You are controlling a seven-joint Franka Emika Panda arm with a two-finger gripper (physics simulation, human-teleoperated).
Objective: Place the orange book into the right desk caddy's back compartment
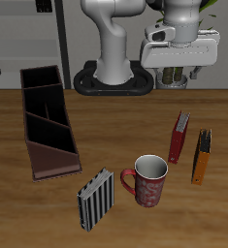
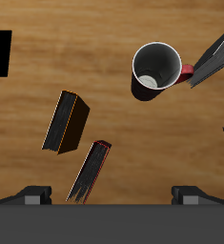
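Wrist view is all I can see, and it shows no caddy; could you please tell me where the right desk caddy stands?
Observer: The right desk caddy stands across the table from the orange book, with the mug between them.
Operator: Thank you. Which end holds the back compartment?
Observer: The back compartment is the side farther from the mug; the sloped low side points toward the mug.
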